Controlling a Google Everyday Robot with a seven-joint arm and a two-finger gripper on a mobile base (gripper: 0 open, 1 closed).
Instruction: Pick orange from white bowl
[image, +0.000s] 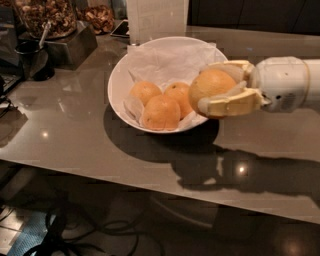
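The orange (211, 88) is large and yellowish. My gripper (212, 86) is shut on it and holds it above the right rim of the white bowl (116, 85), clear of the fruit below. One cream finger (229, 103) runs along the orange's near side, the other along its far side. Three smaller, deeper-orange oranges (161, 112) lie in the bowl on crumpled white paper. My white arm comes in from the right edge.
The bowl stands on a glossy grey counter (75, 135). A white napkin holder (156, 19) stands behind the bowl. A steel container with dark snacks (46, 20) and a black cup (31, 60) sit at the back left. Cables lie on the floor below the front edge.
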